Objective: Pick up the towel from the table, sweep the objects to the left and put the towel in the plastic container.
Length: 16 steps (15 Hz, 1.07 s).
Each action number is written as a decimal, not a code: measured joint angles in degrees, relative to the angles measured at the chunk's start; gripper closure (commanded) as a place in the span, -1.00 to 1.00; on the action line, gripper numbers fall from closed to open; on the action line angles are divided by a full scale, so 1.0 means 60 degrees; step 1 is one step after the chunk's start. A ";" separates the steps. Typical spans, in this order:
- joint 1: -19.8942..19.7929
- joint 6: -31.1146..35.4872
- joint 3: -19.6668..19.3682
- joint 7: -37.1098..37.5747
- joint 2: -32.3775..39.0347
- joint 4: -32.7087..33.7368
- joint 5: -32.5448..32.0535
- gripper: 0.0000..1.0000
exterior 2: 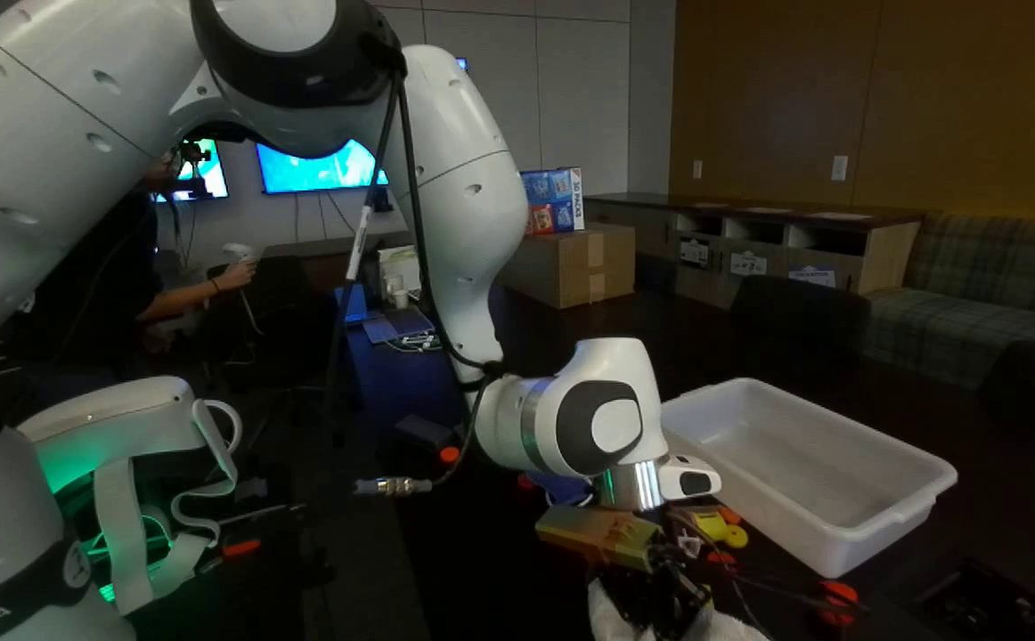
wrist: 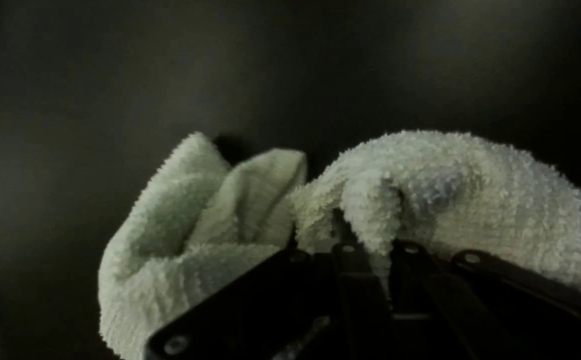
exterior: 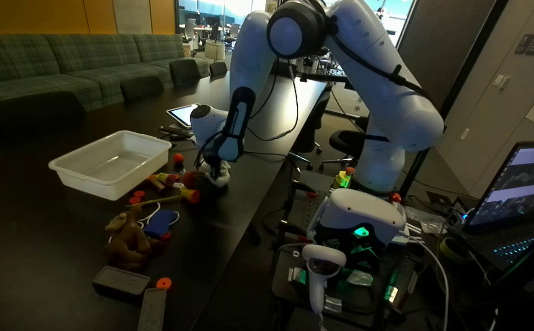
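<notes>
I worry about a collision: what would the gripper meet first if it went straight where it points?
Probably the black table, below the towel in the gripper; the gap is unclear.

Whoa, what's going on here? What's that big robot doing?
A robot arm is pinching a white towel in its end effector, low down at the black table. I can't tell from these views whether the towel touches the tabletop. Small colourful toys lie scattered beside the plastic container. The towel isn't in the container yet. My guess is that the arm will sweep the toys aside first, then drop the towel in.
</notes>
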 measured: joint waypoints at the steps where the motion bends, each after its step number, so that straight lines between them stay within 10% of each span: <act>1: 0.0279 0.0001 0.0019 0.0316 -0.0007 -0.0015 0.0000 0.88; 16: 0.3925 0.0016 0.1936 0.3462 -0.0364 0.0130 0.0710 0.88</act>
